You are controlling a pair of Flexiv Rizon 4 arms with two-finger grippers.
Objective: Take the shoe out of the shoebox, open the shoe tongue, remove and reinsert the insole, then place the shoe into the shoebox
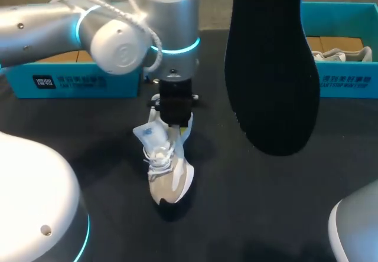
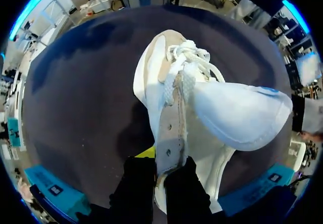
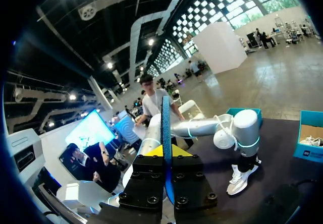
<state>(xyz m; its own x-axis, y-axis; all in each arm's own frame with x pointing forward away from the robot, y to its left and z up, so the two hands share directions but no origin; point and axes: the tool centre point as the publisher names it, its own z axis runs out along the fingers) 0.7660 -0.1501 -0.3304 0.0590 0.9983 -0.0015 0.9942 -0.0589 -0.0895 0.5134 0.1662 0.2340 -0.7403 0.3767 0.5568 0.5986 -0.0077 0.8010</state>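
While the left gripper (image 1: pixel 175 115) stands straight down over its heel end, the white sneaker (image 1: pixel 166 170) sits upright mid-table, toe toward the near edge. Dark tabletop (image 1: pixel 248 215) lies open on both sides of it. Teal shoebox (image 1: pixel 71 80) along the far edge, left; second shoebox (image 1: pixel 345 73) far right, another shoe (image 1: pixel 345 54) inside. Black insole (image 1: pixel 269 67) hangs high, right of the sneaker, apart from it.

Left wrist view: left gripper (image 2: pixel 160 164) pinches the sneaker's (image 2: pixel 151 82) collar edge from both sides. Tongue (image 2: pixel 237 113) folded wide out; laces (image 2: pixel 192 57) bunched ahead of it.

Right wrist view: right gripper (image 3: pixel 166 156) clamped on the insole (image 3: pixel 166 123), which stands edge-on, upright between the fingers. Sneaker (image 3: pixel 238 179) and left arm (image 3: pixel 242 130) lie ahead, well apart from the insole.
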